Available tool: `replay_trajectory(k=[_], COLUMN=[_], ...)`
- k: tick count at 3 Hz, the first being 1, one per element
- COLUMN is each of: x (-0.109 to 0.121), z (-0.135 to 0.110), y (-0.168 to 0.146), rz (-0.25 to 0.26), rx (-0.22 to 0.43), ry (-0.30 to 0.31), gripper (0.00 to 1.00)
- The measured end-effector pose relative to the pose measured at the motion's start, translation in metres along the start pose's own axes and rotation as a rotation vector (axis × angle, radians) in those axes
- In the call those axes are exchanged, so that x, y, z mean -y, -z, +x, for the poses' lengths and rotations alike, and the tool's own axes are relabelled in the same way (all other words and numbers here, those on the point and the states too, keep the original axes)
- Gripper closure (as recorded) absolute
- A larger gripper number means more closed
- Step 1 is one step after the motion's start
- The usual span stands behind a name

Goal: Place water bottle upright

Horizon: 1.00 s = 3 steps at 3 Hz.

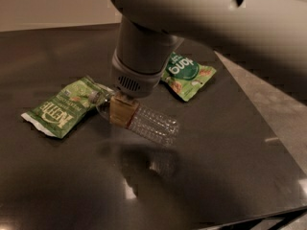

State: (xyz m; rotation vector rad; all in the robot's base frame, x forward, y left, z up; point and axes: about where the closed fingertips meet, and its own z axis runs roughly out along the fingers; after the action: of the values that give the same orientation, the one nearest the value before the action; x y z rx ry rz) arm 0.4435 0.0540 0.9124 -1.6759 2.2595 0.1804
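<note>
The water bottle (pixel 153 124) is a clear ribbed plastic bottle with its cap end (pixel 94 97) pointing left. It lies nearly level, tilted slightly down to the right, and hangs a little above the dark table (pixel 57 186), with its reflection below it. My gripper (pixel 123 112) comes down from the big white arm (pixel 201 28) and is shut on the bottle near its neck end. One tan finger pad (pixel 122 114) shows across the bottle. The label is hidden behind the pad.
A green Kettle snack bag (pixel 60 107) lies flat just left of the bottle's cap. A second green snack bag (pixel 188 74) lies behind the gripper to the right. The table's right edge (pixel 268 128) runs diagonally, with grey floor beyond it.
</note>
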Motion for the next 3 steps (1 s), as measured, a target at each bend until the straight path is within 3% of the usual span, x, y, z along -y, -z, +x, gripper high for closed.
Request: replay_trajectory(k=[3], x=[0.049], z=[0.008], y=[0.045], rz=[0.058], rx=[0.501], ry=[0.016], gripper=[1.0])
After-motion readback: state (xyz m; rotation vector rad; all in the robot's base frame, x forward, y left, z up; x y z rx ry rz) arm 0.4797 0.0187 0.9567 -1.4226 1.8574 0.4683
